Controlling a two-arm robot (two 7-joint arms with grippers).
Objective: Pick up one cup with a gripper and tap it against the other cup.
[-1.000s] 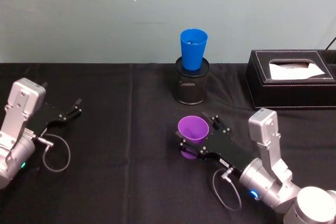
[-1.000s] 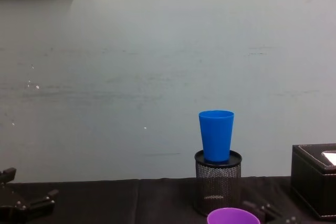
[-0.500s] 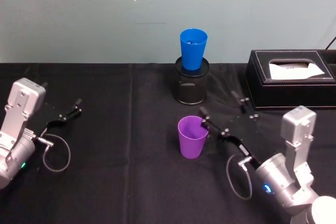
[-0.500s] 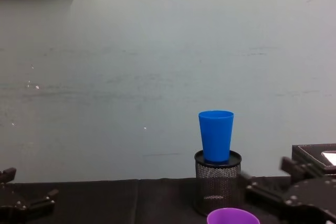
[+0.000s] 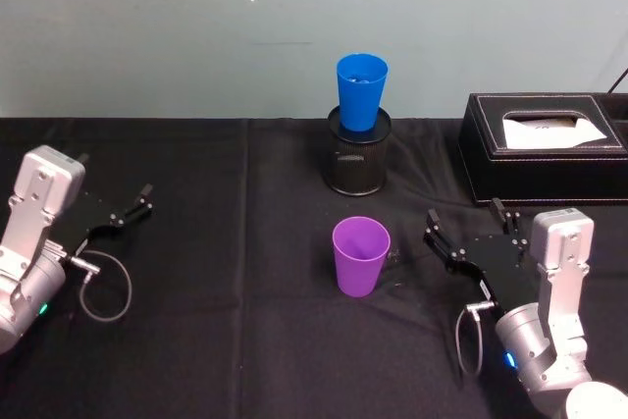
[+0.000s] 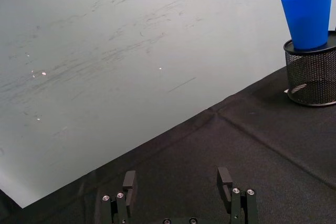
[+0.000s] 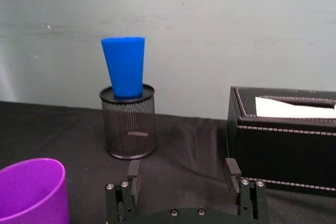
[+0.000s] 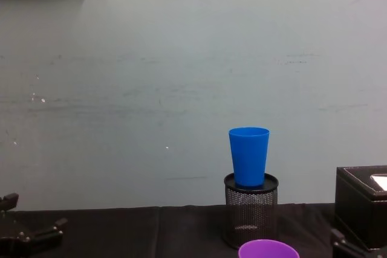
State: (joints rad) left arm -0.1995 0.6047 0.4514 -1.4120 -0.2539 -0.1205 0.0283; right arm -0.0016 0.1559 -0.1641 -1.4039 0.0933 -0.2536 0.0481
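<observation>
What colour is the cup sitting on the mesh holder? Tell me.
Bright blue. The cup stands on the black mesh holder; the right wrist view shows it best.

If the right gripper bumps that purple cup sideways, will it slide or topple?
The purple cup probably topples: it stands upright on its narrow base with a wide rim above. It looks like thin, empty plastic, so likely light. The black cloth may catch its base.

The plain purple plastic tumbler (image 5: 360,255) stands on the black-clothed bench (image 5: 245,340). Behind it, the bright blue plastic tumbler (image 5: 361,91) sits on the black wire-mesh pen holder (image 5: 358,164). The black leather tissue box (image 5: 545,149) is to their right. The right claw (image 5: 469,231) is right of the purple tumbler, the left claw (image 5: 132,205) far left.
</observation>
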